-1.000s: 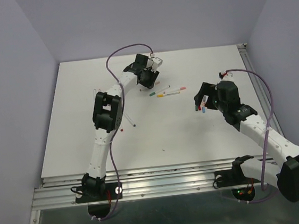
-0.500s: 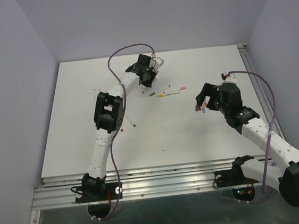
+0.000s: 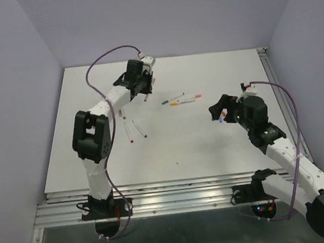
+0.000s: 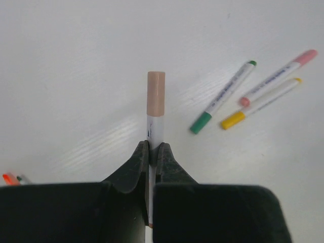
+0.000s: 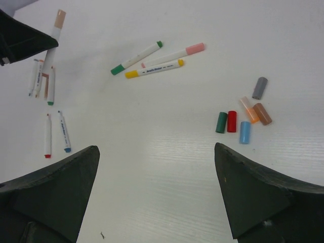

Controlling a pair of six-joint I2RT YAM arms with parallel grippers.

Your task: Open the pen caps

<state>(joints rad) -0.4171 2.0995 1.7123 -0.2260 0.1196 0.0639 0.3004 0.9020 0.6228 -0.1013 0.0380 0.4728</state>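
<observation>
Sticking out past L gripper (image 4: 152,149) clamped on pen barrel (image 4: 155,126): tan cap (image 4: 156,93); R gripper (image 5: 156,148) apart near loose caps (image 5: 232,121).

No word or number can be read anywhere. The green-capped pen (image 4: 225,96), the pink-capped pen (image 4: 276,78) and the yellow-capped pen (image 4: 263,97), lying together toward the far middle of the table (image 4: 76,61), each carry small dark print along the white barrel, too blurred to read. The tan-capped pen (image 4: 154,119) shows only a tiny dark mark.
</observation>
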